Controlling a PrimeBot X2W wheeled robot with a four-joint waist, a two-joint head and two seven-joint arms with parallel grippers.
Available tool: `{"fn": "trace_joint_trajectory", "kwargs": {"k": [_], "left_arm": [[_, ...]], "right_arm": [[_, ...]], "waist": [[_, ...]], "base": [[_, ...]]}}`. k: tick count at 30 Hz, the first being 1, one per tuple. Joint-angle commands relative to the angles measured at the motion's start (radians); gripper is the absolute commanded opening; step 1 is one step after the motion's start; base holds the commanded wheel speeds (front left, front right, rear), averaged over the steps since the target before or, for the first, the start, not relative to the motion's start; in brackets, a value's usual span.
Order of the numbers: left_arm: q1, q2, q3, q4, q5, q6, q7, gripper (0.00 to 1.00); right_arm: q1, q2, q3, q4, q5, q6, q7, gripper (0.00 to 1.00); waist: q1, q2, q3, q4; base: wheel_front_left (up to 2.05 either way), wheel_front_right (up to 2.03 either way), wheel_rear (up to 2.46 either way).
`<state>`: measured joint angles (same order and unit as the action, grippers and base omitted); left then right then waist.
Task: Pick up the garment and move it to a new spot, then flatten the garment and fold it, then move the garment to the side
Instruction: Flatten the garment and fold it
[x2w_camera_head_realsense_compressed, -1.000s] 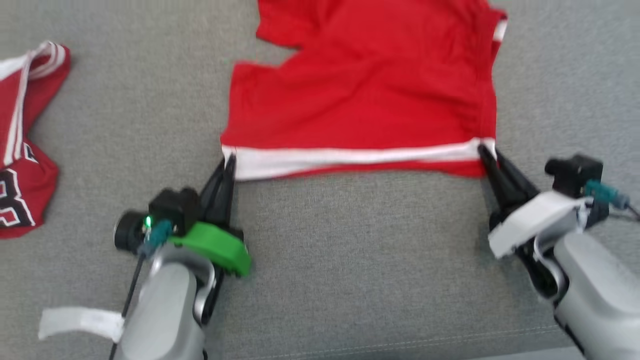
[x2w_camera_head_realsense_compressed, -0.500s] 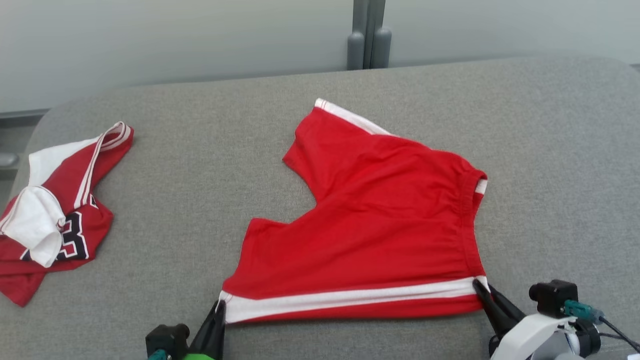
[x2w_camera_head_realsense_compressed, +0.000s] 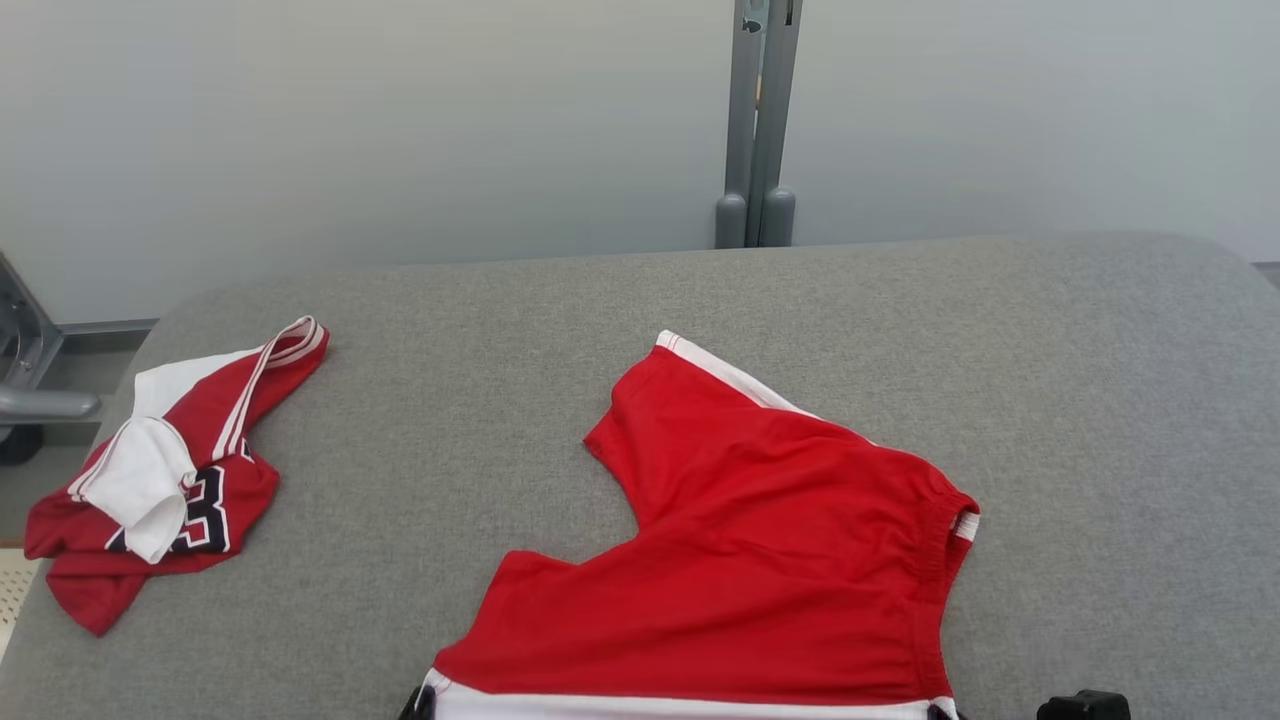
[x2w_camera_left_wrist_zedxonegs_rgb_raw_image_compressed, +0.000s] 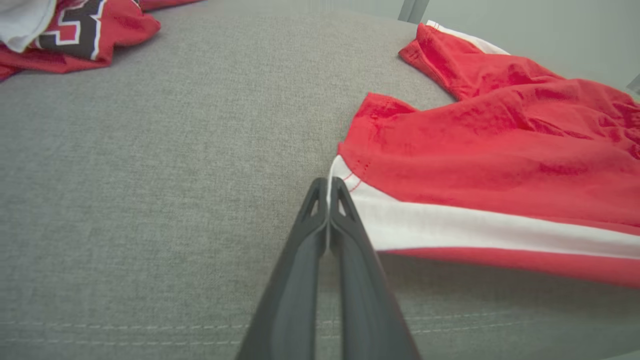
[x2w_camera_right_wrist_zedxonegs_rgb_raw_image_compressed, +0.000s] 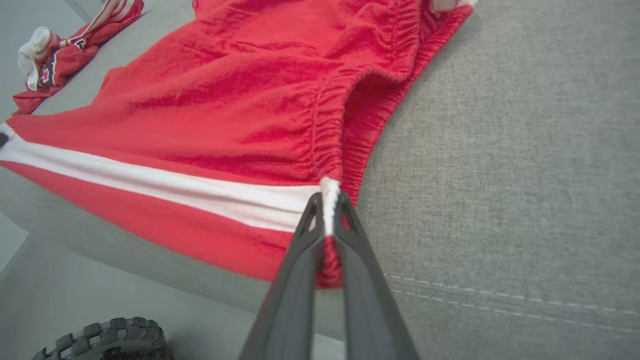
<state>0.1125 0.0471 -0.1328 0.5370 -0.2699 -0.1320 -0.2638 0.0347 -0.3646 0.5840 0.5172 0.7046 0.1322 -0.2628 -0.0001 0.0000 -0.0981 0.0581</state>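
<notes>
From the head, looking down on a grey fabric surface (x2w_camera_head_realsense_compressed: 450, 400) with a red garment (x2w_camera_head_realsense_compressed: 760, 570) spread right of centre: shorts by the cut, one leg pointing toward the far side with a white band along its edge, elastic waistband on the right, near white-striped side running off the bottom of the frame. Well apart on the left, near the surface's left end, a crumpled red jersey (x2w_camera_head_realsense_compressed: 215, 500) with white trim and dark numerals. Beyond the far edge, a pale wall (x2w_camera_head_realsense_compressed: 400, 130) and an upright grey post (x2w_camera_head_realsense_compressed: 757, 120). From the left wrist, looking along the left pincer (x2w_camera_left_wrist_zedxonegs_rgb_raw_image_compressed: 328, 181), clenched tight with no gap on the corner of the garment where the white stripe meets the leg hem; rest of the garment lying away to the right on the surface, shadow under its near red edge, jersey at the upper left. From the right wrist, looking along the right pincer (x2w_camera_right_wrist_zedxonegs_rgb_raw_image_compressed: 329, 196), clamped on the gathered end of the same white stripe at the waistband, a little cloth bunched in its grip; garment stretching away to the left, jersey small at the upper left, a treaded dark wheel (x2w_camera_right_wrist_zedxonegs_rgb_raw_image_compressed: 107, 337) at the lower left below the surface's edge.
</notes>
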Motion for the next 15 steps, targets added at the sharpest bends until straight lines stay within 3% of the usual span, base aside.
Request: {"fn": "trace_joint_trajectory", "kwargs": {"k": [1,8,15], "left_arm": [[-0.007,0.012,0.004,-0.017,0.01,0.003,-0.001,0.0],[-0.16,0.056,-0.063,-0.13,-0.007,0.003,-0.001,0.0],[-0.5,0.085,-0.21,-0.002,-0.024,0.003,-0.001,0.0]], "right_arm": [[0.001,-0.008,-0.012,-0.006,0.008,-0.003,-0.003,0.0],[-0.086,0.035,-0.11,-0.103,0.06,-0.002,-0.003,0.0],[-0.219,0.078,-0.222,-0.097,0.147,-0.002,-0.003,0.0]], "waist": [[0.0001,0.0,0.003,-0.007],[0.0001,0.0,0.059,-0.04],[0.0001,0.0,0.181,-0.108]], "base": [[0.0,0.0,0.0],[0.0,0.0,0.0],[0.0,0.0,0.0]]}}
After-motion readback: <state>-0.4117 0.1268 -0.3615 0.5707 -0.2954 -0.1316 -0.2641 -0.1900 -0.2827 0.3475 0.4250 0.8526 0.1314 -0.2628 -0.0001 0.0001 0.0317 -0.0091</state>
